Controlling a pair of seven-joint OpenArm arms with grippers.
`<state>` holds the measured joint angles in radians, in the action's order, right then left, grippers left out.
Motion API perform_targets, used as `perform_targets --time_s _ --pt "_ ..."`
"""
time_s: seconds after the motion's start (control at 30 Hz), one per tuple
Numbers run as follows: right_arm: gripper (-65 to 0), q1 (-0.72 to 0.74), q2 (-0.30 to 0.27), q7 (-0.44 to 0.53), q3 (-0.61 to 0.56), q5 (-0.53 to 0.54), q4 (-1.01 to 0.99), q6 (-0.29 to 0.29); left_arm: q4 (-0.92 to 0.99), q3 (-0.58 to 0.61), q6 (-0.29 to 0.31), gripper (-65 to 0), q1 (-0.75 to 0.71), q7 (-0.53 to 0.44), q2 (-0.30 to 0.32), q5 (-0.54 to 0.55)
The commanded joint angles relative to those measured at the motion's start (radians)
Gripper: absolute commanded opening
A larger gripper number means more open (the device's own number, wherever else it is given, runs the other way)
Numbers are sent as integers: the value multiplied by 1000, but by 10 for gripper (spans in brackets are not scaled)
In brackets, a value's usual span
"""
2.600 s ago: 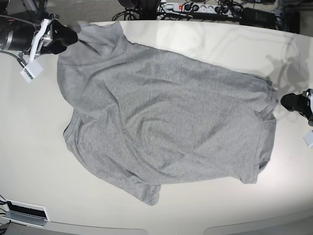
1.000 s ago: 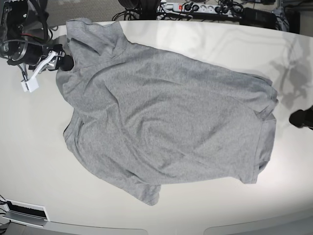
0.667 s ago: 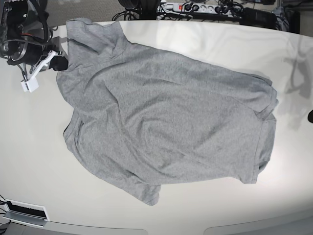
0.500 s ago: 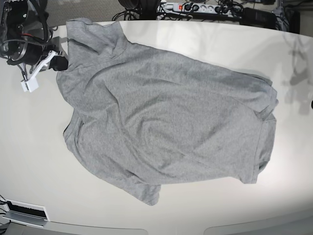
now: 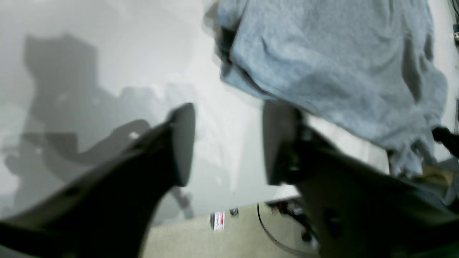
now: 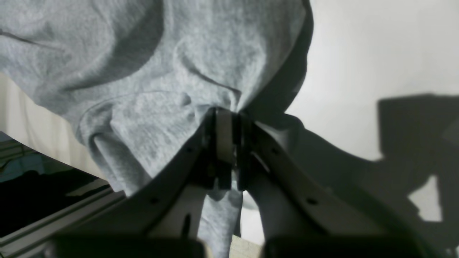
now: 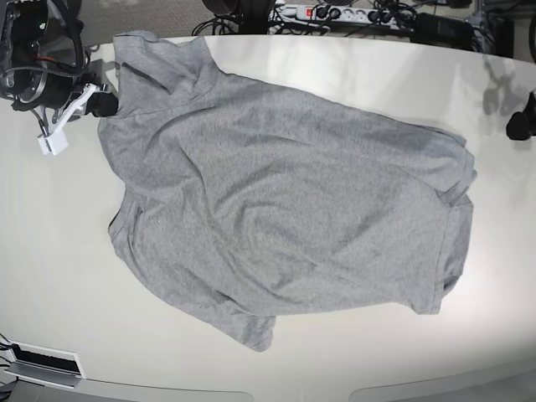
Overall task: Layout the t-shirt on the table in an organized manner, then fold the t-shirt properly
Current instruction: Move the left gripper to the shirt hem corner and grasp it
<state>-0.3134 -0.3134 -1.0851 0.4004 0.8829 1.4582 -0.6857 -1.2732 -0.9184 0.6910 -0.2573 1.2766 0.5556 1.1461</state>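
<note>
Fingers of the right gripper (image 6: 226,157) are pinching a bunched fold of the t-shirt (image 7: 285,201) near its upper corner, clamped tight on the cloth; the left gripper (image 5: 226,143) is hanging with its fingers partly open and holding nothing, off the shirt's hem side. The shirt is lying mostly flat on the tabletop (image 7: 59,268), plain side up, slanting across it, with one sleeve curling under at the near edge.

Judging from this, a pull by one arm alone is likely dragging the whole shirt rather than straightening it, and the thin pinch could be slipping off. The held corner is sitting close to the far edge of the tabletop, so a tug that way risks cloth sliding over. Open room is lying toward the near side and between the shirt and the left gripper.
</note>
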Motion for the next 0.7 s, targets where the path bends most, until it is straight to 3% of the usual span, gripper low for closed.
perform_targets --time_s 0.0,0.1,0.47,0.67 --pt "-650 6 -16 -18 5 54 13 -12 -14 -11 7 -282 3 -25 20 12" --pt "-650 6 -16 -61 5 140 15 -12 -14 -11 7 -273 7 -47 14 10" --pt "-650 6 -16 -62 5 150 82 -12 -13 -6 7 -273 105 -72 -12 4" --pt "-650 5 -16 -64 5 150 125 -12 -13 107 7 -273 114 -160 -42 -123"
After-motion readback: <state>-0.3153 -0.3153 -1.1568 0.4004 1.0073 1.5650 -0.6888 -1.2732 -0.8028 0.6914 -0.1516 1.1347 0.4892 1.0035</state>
